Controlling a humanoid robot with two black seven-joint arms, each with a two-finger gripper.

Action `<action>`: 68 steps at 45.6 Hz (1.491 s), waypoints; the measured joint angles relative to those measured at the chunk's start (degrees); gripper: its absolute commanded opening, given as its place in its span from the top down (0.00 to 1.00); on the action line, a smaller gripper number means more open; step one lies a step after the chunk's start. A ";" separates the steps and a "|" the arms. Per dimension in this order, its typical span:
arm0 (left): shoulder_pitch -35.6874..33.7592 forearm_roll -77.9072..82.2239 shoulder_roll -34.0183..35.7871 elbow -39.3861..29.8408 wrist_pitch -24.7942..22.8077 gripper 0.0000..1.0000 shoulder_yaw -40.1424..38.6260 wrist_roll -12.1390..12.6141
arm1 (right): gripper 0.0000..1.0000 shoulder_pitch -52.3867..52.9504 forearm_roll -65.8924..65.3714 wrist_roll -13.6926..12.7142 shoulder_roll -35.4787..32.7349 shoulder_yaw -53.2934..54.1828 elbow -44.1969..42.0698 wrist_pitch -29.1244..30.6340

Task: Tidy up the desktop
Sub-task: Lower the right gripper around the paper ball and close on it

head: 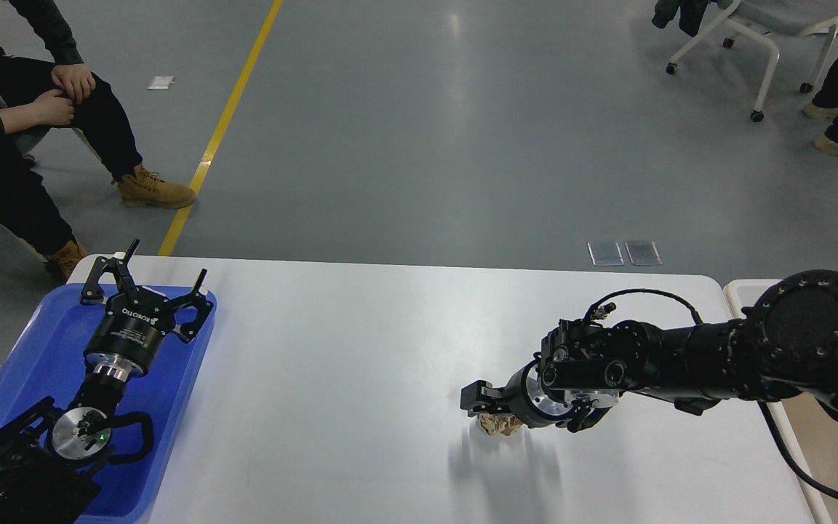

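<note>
The white desktop fills the lower half of the head view. A crumpled brown paper ball lies on it right of centre. My right gripper is lowered onto the ball with its jaws spread around it. One black finger shows just left of the ball; the other is hidden behind the wrist. Most of the ball is covered. My left gripper is open and empty above the far end of the blue tray at the left edge.
A pale bin with a white rim stands off the desktop's right end, behind my right arm. A seated person is beyond the far left corner. A wheeled chair and another person's legs are far right.
</note>
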 measured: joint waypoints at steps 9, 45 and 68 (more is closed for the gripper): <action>0.00 0.00 0.00 0.00 0.00 0.01 0.00 -0.01 | 0.04 -0.17 -0.05 0.00 0.00 0.05 -0.02 -0.50; 0.00 0.00 0.00 0.00 -0.01 0.01 0.00 -0.01 | 0.33 -0.95 -0.15 2.47 0.00 0.40 -0.06 -4.03; 0.00 0.00 0.00 0.00 -0.01 0.01 0.00 -0.01 | 0.39 -1.31 -0.15 4.49 0.00 0.45 -0.08 -5.65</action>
